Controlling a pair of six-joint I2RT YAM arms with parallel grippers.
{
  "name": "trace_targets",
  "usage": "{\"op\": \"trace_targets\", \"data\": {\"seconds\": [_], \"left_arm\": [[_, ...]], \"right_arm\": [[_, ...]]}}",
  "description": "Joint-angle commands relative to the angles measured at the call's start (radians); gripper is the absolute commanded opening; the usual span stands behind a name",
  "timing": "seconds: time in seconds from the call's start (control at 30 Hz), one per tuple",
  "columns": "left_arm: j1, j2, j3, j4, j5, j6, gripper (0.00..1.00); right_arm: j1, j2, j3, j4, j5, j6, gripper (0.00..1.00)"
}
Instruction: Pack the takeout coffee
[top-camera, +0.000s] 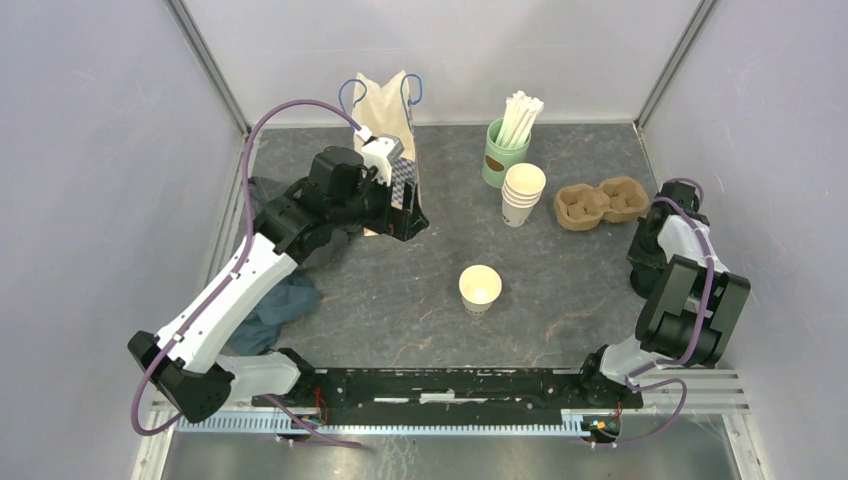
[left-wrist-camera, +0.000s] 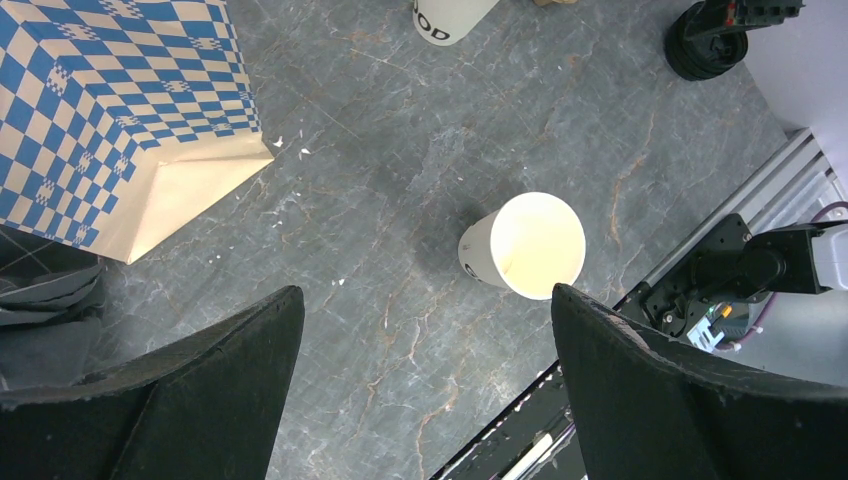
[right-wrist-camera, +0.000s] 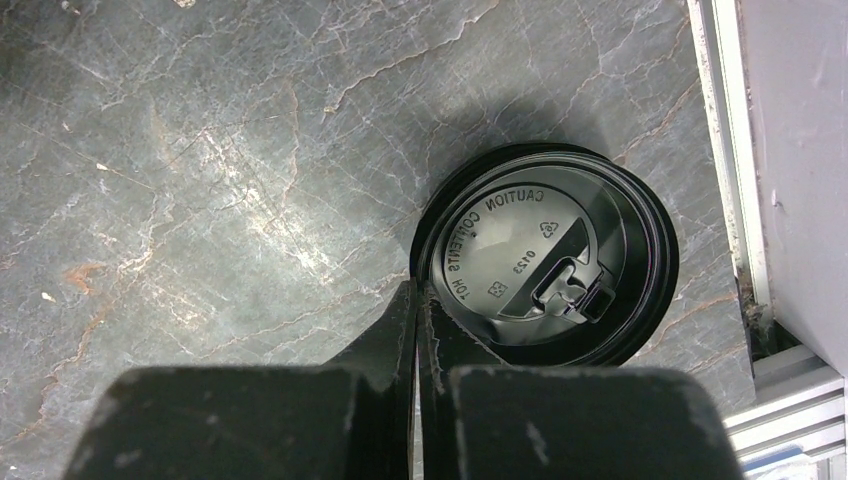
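Note:
An open white paper cup (top-camera: 480, 287) stands without a lid mid-table; in the left wrist view the cup (left-wrist-camera: 535, 245) sits just beyond my right finger. My left gripper (top-camera: 405, 215) hovers by the bag, and the left gripper (left-wrist-camera: 425, 295) is wide open with nothing in it. A black plastic lid (right-wrist-camera: 545, 255) lies on the table near the right wall. My right gripper (right-wrist-camera: 417, 290) is shut at its left rim, one finger over the lid and one outside it. The right gripper (top-camera: 645, 275) points down at the table's right edge.
A blue-checked paper bag (top-camera: 385, 110) stands at the back left. A stack of white cups (top-camera: 523, 192), a green cup of straws (top-camera: 505, 155) and a brown pulp carrier (top-camera: 602, 203) stand at the back right. A dark cloth (top-camera: 285, 305) lies under the left arm.

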Motion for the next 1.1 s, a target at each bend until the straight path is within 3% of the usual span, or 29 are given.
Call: {"op": "trace_targets", "data": {"seconds": [0.0, 0.67, 0.77, 0.8, 1.07], "left_arm": [[-0.007, 0.001, 0.014, 0.009, 0.002, 0.052, 1.0], [-0.036, 0.008, 0.036, 0.004, -0.022, 0.067, 1.0], [-0.036, 0.011, 0.036, 0.004, -0.023, 0.068, 1.0], [-0.036, 0.012, 0.036, 0.004, -0.023, 0.069, 1.0], [-0.034, 0.016, 0.039, -0.002, -0.03, 0.073, 1.0]], "right_arm": [[-0.007, -0.014, 0.022, -0.003, 0.002, 0.019, 0.0], [0.019, -0.081, 0.067, -0.059, 0.019, 0.048, 0.0], [0.019, -0.064, 0.062, -0.061, 0.064, 0.037, 0.27], [0.019, -0.049, 0.061, -0.057, 0.065, 0.028, 0.31], [0.007, -0.003, 0.051, -0.042, 0.048, 0.018, 0.36]]}}
